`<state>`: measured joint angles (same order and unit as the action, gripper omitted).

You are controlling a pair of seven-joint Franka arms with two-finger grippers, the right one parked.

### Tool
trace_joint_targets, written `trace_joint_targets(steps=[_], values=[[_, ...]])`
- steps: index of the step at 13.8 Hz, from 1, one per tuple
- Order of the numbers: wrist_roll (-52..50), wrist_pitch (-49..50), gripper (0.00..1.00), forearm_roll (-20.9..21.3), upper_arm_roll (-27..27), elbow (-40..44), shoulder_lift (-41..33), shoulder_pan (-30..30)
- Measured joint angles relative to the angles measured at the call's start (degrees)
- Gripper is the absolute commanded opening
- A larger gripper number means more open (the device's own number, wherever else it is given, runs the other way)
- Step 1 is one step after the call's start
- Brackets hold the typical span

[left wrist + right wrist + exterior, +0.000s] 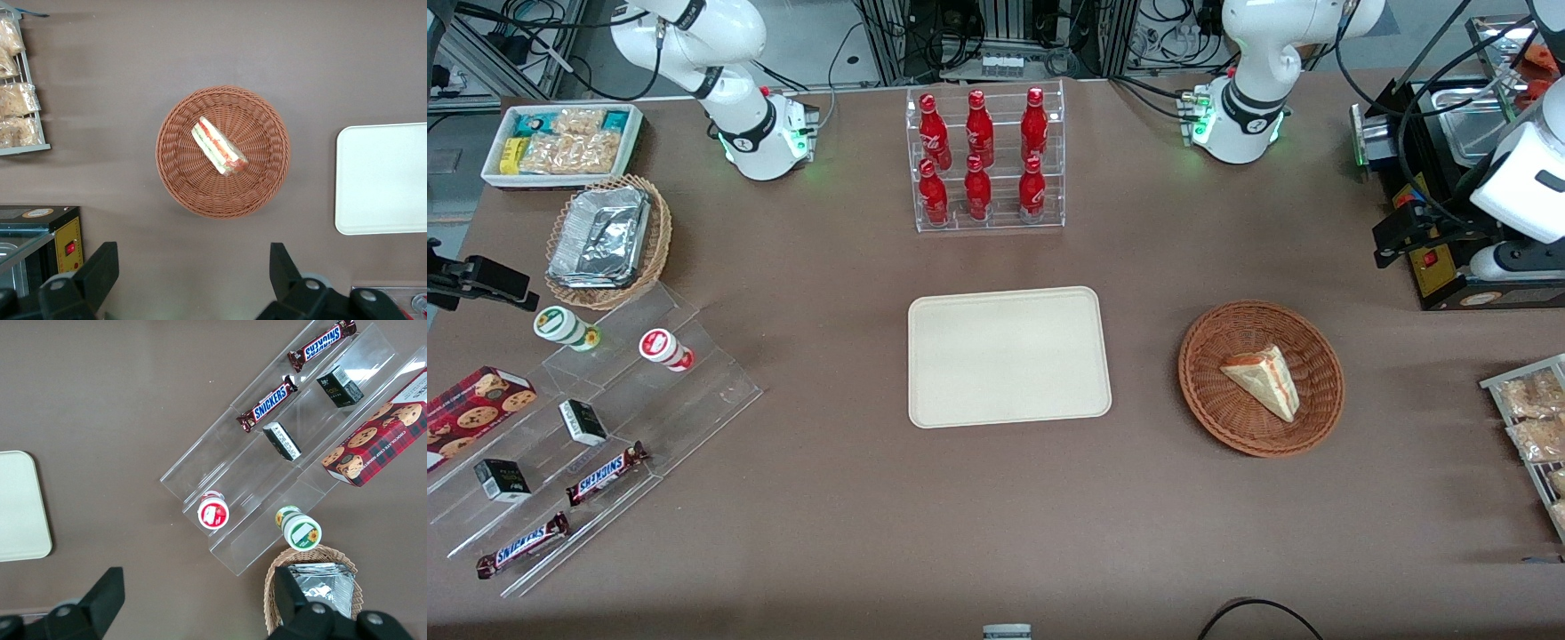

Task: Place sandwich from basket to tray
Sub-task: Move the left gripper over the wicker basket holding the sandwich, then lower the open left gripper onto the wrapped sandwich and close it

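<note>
The sandwich [1263,380] lies on its side near the middle of the round wicker basket [1209,391], which sits on the brown worktop [827,533] just beside the cream tray [1009,356], toward the working arm's end and about midway between the table's near and far edges. The tray is bare. In the left wrist view the gripper [193,280] hangs well above the worktop, next to the basket rather than over it, with its fingers [100,270] spread wide and nothing between them. The sandwich looks light and soft: pale bread that would dent under a hard squeeze, with red and green filling showing along the cut edge that could probably slide out. A gentle pinch across the two broad bread faces, near the thick middle of the wedge, seems the safest hold.
</note>
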<state>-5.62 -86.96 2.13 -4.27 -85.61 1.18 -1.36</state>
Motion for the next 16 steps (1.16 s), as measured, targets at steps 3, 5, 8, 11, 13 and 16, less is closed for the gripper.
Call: trace_joint_targets(steps=[3, 5, 8, 11, 13, 16], values=[[3.1, 1.2, 1.0, 0.0, 0.1, 0.3, 0.0, 0.0], [3.6, 1.2, 1.0, -0.6, 0.2, -0.3, 0.0, 0.0], [3.9, 1.0, 1.0, -3.0, 2.1, -1.7, 0.0, -0.1], [2.9, -6.0, 1.0, -3.2, 3.5, -8.5, -0.6, 0.0], [-3.9, -16.0, 1.0, -3.2, 3.6, -17.7, -1.6, 0.0], [-13.2, -26.6, 1.0, -3.2, 3.6, -28.6, -2.2, -0.1]])
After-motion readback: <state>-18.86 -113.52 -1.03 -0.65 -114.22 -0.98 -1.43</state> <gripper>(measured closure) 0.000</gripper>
